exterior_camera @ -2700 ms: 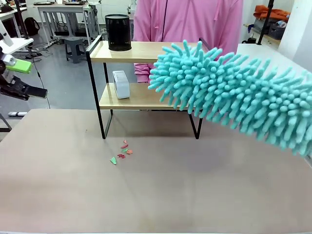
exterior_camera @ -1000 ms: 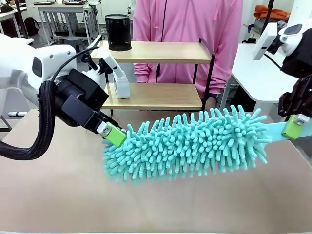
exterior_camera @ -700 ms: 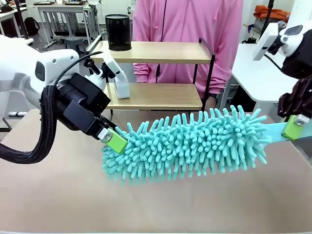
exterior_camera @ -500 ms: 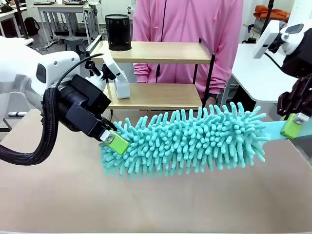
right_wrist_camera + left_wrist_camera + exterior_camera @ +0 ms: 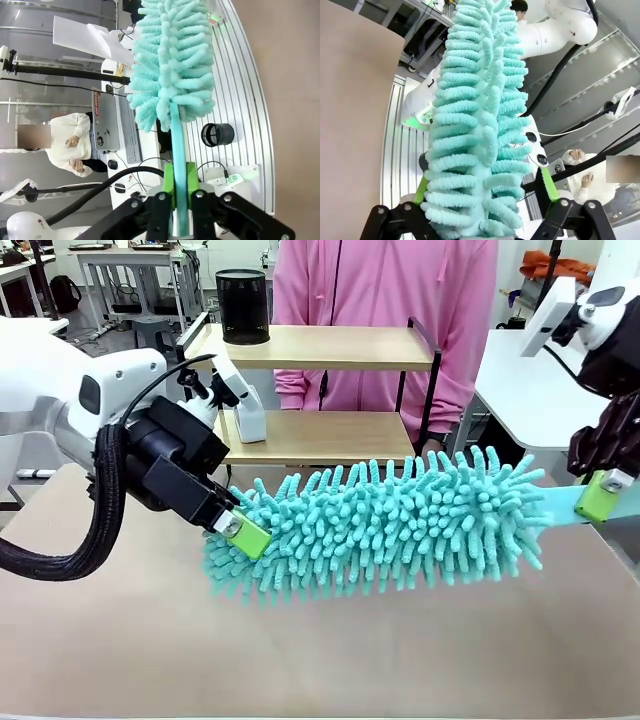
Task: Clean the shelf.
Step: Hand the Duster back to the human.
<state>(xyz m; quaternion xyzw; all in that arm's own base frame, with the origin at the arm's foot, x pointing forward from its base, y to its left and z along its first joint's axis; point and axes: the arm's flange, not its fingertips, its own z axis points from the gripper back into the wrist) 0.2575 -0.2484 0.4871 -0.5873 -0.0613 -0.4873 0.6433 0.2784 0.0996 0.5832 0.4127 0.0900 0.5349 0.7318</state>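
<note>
Front view: the small two-tier shelf (image 5: 320,435) of light wooden boards in a thin black metal frame stands at the table's (image 5: 320,650) far side, before a person in a pink top (image 5: 385,300). A black mesh cup (image 5: 242,306) sits on its upper board, a white box (image 5: 249,412) on the lower. A fluffy turquoise microfibre duster (image 5: 385,525) hangs level above the table. The left gripper (image 5: 243,532) closes around its tip; the right gripper (image 5: 600,495) clamps its flat handle.

Left wrist view: the left gripper's (image 5: 485,200) green pads flank the duster's (image 5: 480,115) noodle-like strands, touching them.

Right wrist view: the right gripper (image 5: 180,187) is clenched on the duster's (image 5: 172,60) turquoise handle.
</note>
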